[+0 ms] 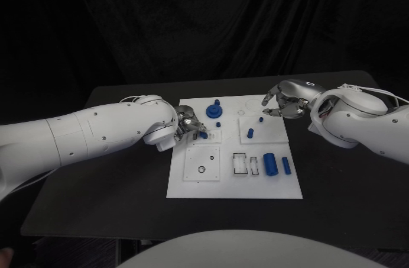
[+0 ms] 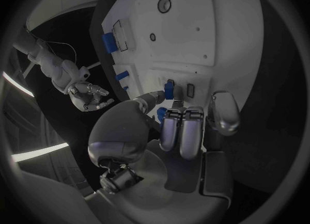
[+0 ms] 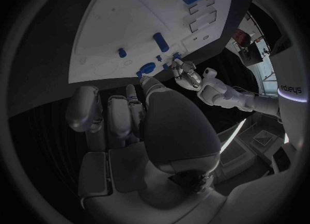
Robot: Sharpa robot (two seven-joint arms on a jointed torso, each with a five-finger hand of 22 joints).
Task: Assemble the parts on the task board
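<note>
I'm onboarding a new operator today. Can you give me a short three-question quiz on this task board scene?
1. True or false: the left silver hand pinches a small blue peg at the white rectangular task board.
2. Which part lies beside the empty rectangular slots near the board's front? A) large blue cylinder B) round blue knob C) a grey ring
3. Fill in: the right silver hand hovers by the board's far ____ corner, as the robot sees it.

Key: 1 true; 2 A; 3 right.
</note>
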